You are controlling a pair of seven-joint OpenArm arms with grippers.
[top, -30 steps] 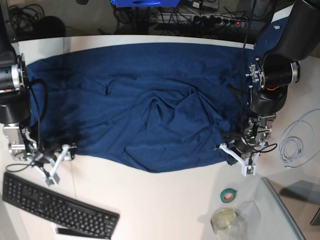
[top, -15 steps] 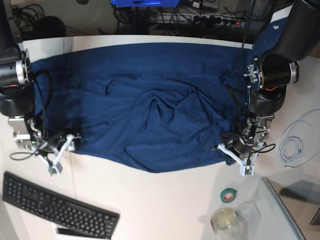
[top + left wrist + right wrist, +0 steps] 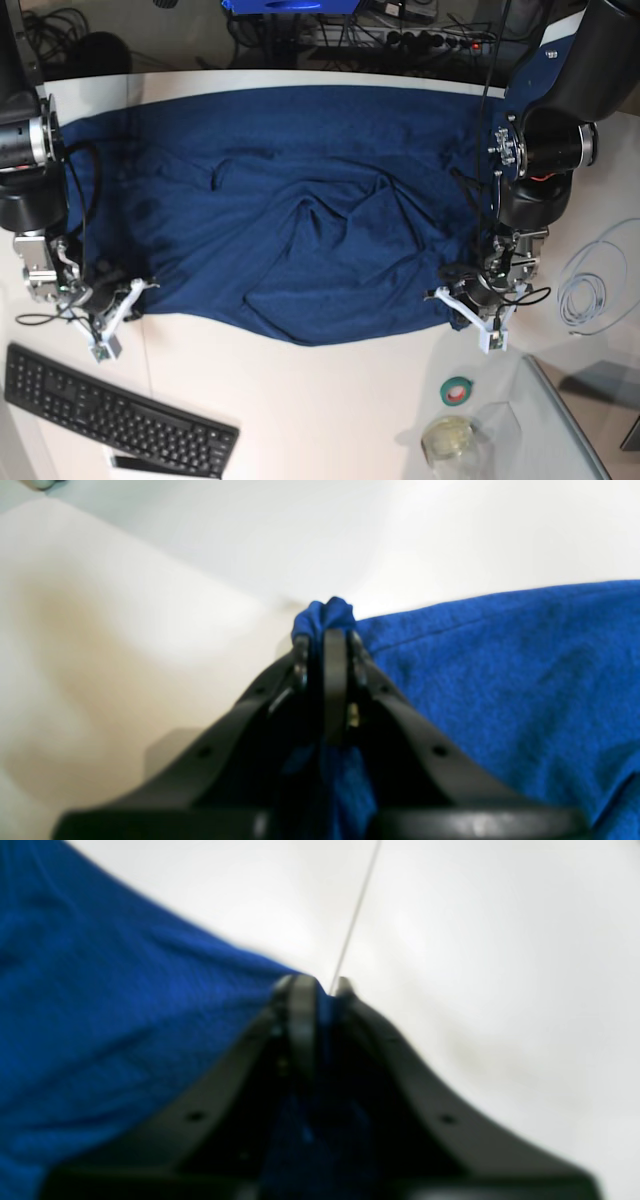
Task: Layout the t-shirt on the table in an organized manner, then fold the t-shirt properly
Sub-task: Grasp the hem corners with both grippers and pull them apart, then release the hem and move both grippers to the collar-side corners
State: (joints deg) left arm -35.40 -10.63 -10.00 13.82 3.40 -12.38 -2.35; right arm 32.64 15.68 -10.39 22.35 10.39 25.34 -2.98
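The navy t-shirt (image 3: 300,200) lies spread wide across the white table (image 3: 330,400), rumpled in folds at its middle. At the shirt's near right corner, my left gripper (image 3: 460,303) is shut on a bunched tip of cloth. The left wrist view shows that tip of t-shirt (image 3: 500,680) poking out past the left gripper (image 3: 327,635). My right gripper (image 3: 135,293) sits at the near left corner. In the right wrist view the right gripper (image 3: 320,987) is closing on the edge of the t-shirt (image 3: 100,1015), beside the table's thin dark seam (image 3: 355,915).
A black keyboard (image 3: 110,410) lies at the front left. A green tape roll (image 3: 458,390), a clear jar (image 3: 450,440) and a glassy panel (image 3: 570,420) sit at the front right. A white cable coil (image 3: 590,290) lies at the right edge.
My right gripper has stayed at the shirt's near left corner and is closing on it. The left gripper has kept its hold and place.
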